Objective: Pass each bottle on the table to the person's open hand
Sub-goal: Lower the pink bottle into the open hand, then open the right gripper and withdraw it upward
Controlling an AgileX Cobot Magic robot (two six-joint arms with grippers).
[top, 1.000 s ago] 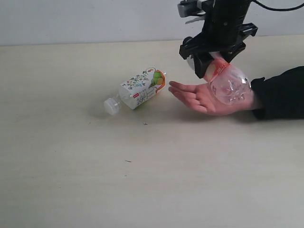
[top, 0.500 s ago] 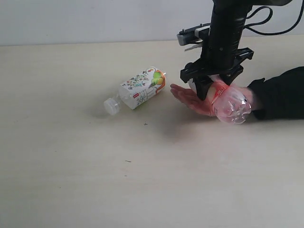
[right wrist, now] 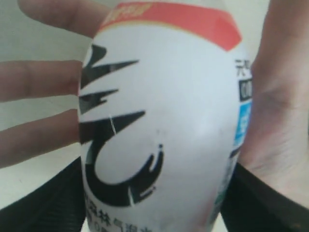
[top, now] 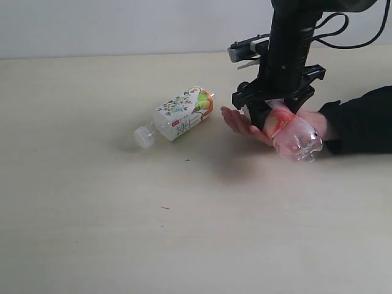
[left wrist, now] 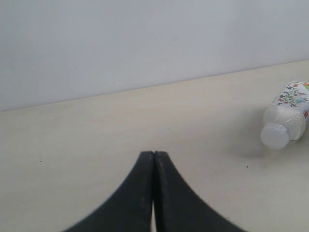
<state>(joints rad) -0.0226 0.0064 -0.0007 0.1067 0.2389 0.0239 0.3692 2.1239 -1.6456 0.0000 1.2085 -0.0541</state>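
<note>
My right gripper [top: 270,115] is opening around the pink-labelled bottle [top: 295,136], its clear base pointing out toward the camera; the cap is hidden. The bottle lies against the palm of the person's open hand [top: 241,122], which rests on the table [top: 92,214] with a black sleeve behind it. In the right wrist view the bottle's white label with black strokes [right wrist: 159,116] fills the space between my fingers [right wrist: 50,203], with the hand's fingers [right wrist: 38,82] beyond. The floral bottle with orange [top: 182,114] lies on its side left of the hand. My left gripper [left wrist: 154,154] is shut and holds nothing.
The floral bottle [left wrist: 286,123] also shows at the edge of the left wrist view, white cap toward the camera. A pale wall runs behind the table's far edge. A few dark specks [top: 187,160] dot the tabletop.
My right gripper has come down with the pink bottle, from above the palm to resting against it. The floral bottle has not moved.
</note>
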